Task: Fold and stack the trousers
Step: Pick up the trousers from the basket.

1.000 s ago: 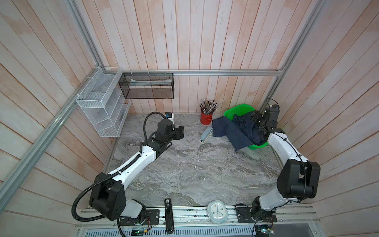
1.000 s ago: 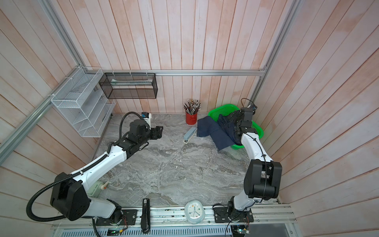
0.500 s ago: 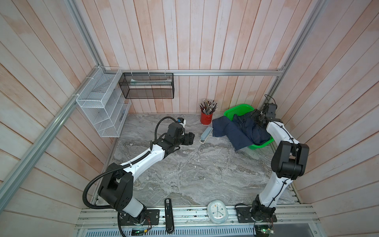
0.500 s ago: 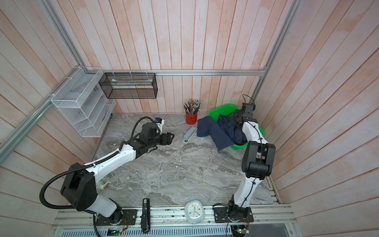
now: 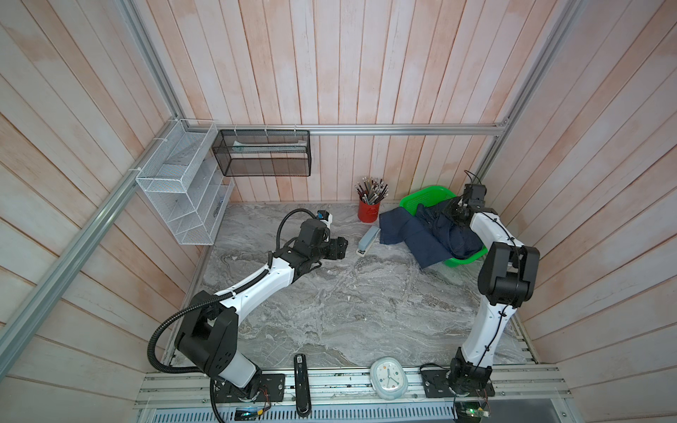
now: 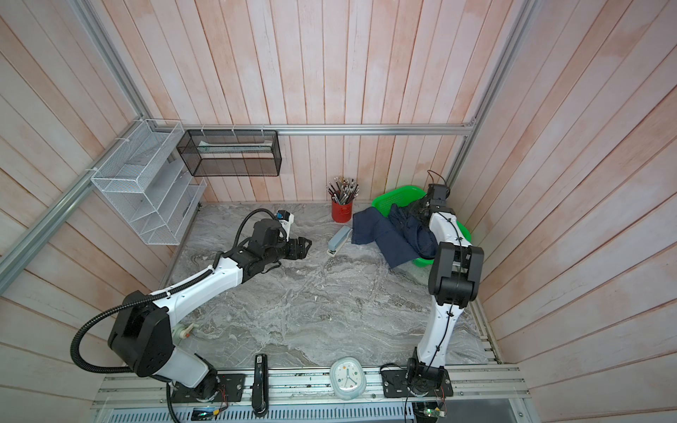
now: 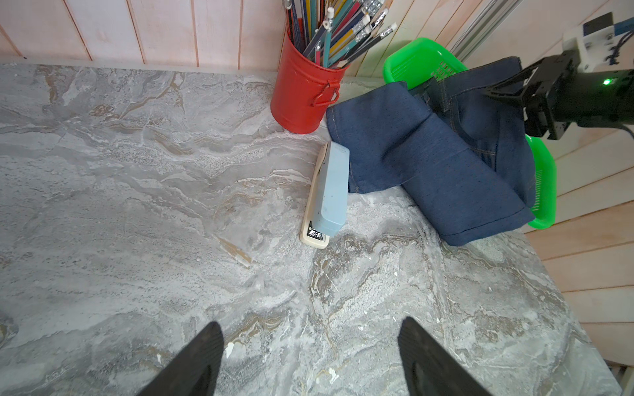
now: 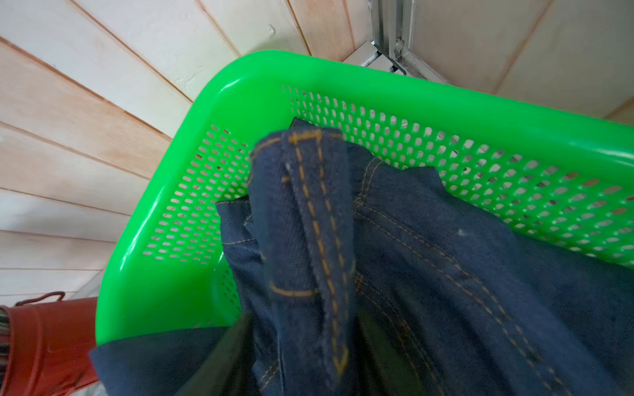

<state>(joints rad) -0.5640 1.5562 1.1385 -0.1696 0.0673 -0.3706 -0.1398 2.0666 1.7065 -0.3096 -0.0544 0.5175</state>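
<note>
The trousers (image 5: 421, 234) (image 6: 384, 234) are dark blue denim with tan stitching. They lie crumpled in a green basket (image 5: 425, 194) (image 6: 397, 196) at the back right corner, with the legs spilling out onto the marble table. My right gripper (image 5: 458, 212) (image 6: 421, 210) reaches into the basket. In the right wrist view it (image 8: 302, 329) is closing on a stitched fold of the trousers (image 8: 429, 257) near the basket wall (image 8: 377, 79). My left gripper (image 5: 342, 247) (image 6: 306, 246) (image 7: 310, 329) hovers open and empty over bare table, left of the trousers (image 7: 429, 164).
A pale blue stapler (image 5: 367, 240) (image 7: 326, 195) lies against the trouser leg, beside a red pencil cup (image 5: 369, 212) (image 7: 302, 89). White (image 5: 183, 190) and black (image 5: 263, 154) wire racks hang at the back left. A clock (image 5: 388, 377) and a black stapler (image 5: 302, 381) sit on the front rail.
The right gripper has pushed deeper into the basket and is closing on the denim. The left arm has swung right and forward toward the stapler, jaws still open.
</note>
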